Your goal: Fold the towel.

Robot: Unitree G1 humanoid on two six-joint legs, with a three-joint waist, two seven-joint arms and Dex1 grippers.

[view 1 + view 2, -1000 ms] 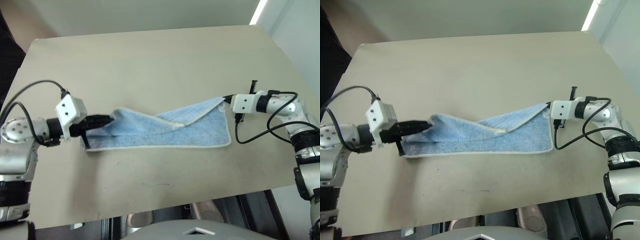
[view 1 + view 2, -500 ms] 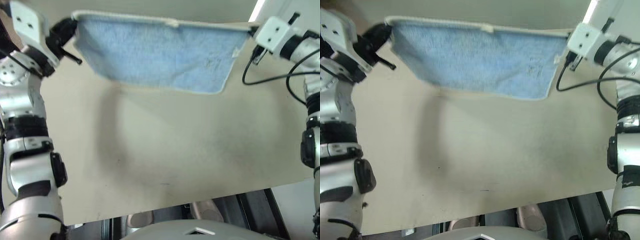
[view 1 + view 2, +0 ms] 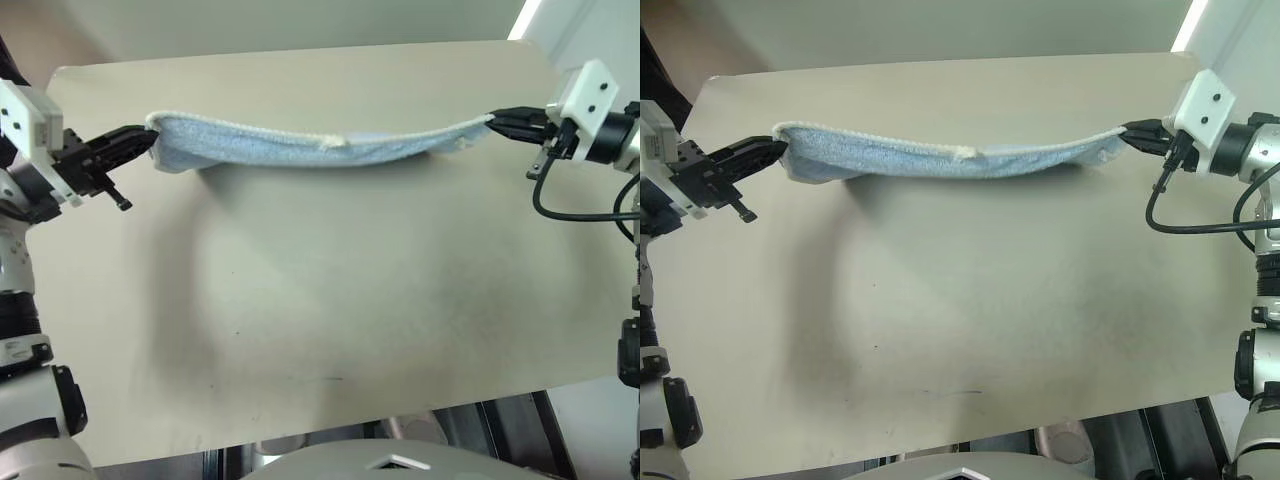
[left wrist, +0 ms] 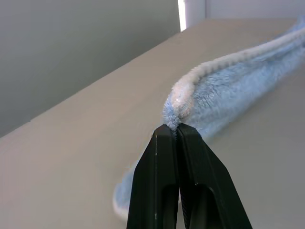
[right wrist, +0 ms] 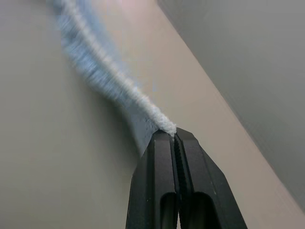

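Left eye view: beige worktop (image 3: 300,290) below grey wall; towel (image 3: 300,148) spans between clenched left fingers (image 3: 125,145) and right fingers (image 3: 510,122), its hanging face foreshortened.

Towels: you have one, the light blue towel (image 3: 300,148).
White loops: one, the little loop (image 3: 333,141) on that towel's upper edge.
Tables: one, the beige table (image 3: 330,300).
Grippers: two, the left gripper (image 3: 148,138) and the right gripper (image 3: 495,120).
Black fingers: two to each gripper, four in all.
Black cables: two, the cable (image 3: 560,205) looping under the right wrist and another curving beside it.
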